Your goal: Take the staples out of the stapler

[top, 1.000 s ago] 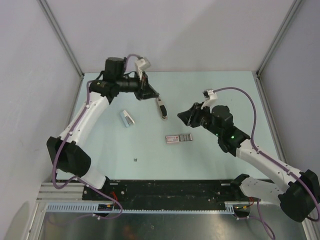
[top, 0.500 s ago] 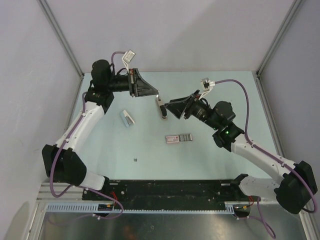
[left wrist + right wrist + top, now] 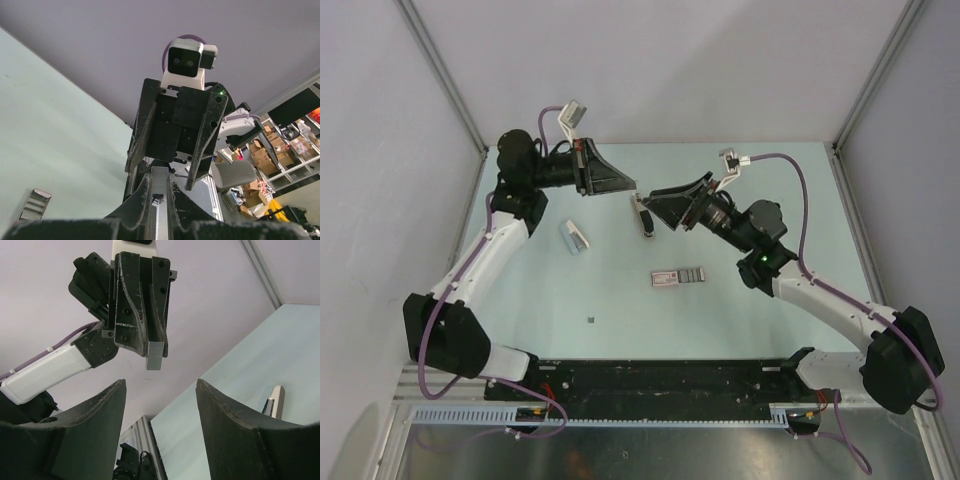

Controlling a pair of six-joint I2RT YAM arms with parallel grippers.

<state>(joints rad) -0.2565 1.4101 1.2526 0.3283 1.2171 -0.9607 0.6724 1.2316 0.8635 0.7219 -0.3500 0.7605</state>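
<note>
While a grey bar (image 3: 154, 356) hangs gripped, the stapler (image 3: 644, 218) lies near.

Two arms, the left arm (image 3: 485, 250) and the right arm (image 3: 820, 295), carry one claw each: left claw (image 3: 159, 192), right claw (image 3: 160, 385). On the table (image 3: 740, 330) lie four things:

- one stapler (image 3: 644, 218) toward 12 o'clock
- one white-grey block (image 3: 574, 237) at 9 o'clock
- one flat grey packet (image 3: 678, 277) near centre
- one dark speck (image 3: 592, 320) at 7 o'clock

One grey bar (image 3: 155, 355) sits in the left claw.

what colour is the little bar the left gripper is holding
Plain grey bar, pinched in the left gripper; clearest in the right wrist view.
</note>
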